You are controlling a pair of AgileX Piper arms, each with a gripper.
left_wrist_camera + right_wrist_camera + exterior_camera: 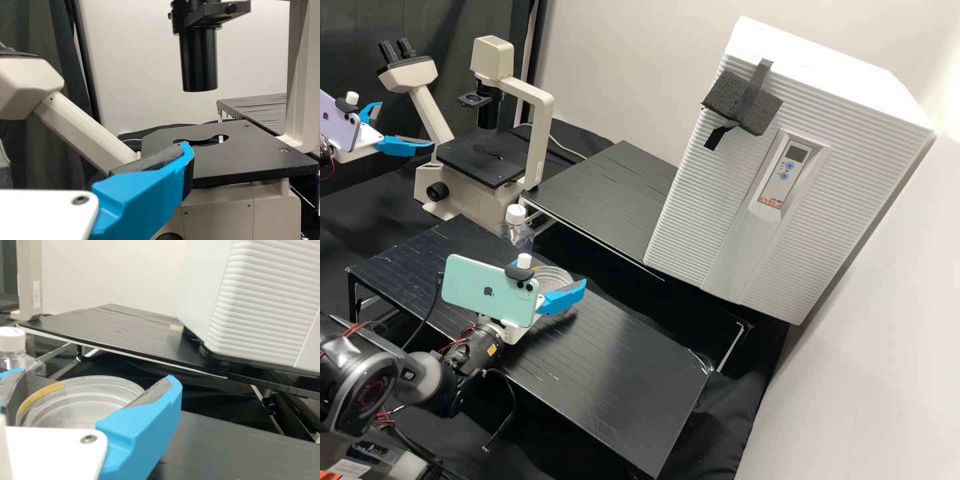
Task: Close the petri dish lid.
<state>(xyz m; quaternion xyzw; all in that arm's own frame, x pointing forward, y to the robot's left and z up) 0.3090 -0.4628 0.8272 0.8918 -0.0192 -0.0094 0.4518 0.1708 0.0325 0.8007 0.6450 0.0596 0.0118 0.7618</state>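
Observation:
In the high view my right gripper (550, 283) is at the clear petri dish (553, 275) above the black bench (613, 373). The right wrist view shows the round dish (100, 395), a yellow strip on its rim, between the widely spread fingers of my right gripper (95, 385); whether they touch it, I cannot tell. One finger hides part of its near side. Whether the lid is seated cannot be made out. Far from the dish, my left gripper (400, 127) hangs open beside the microscope in the high view. One blue finger (145, 192) shows in the left wrist view.
A capped clear bottle (517, 230) stands just behind the dish. The microscope (487, 153) is at the back left, its black stage (240, 155) beyond my left finger. A white ribbed incubator (733, 187) rises at the back right beside a raised black platform (607, 193).

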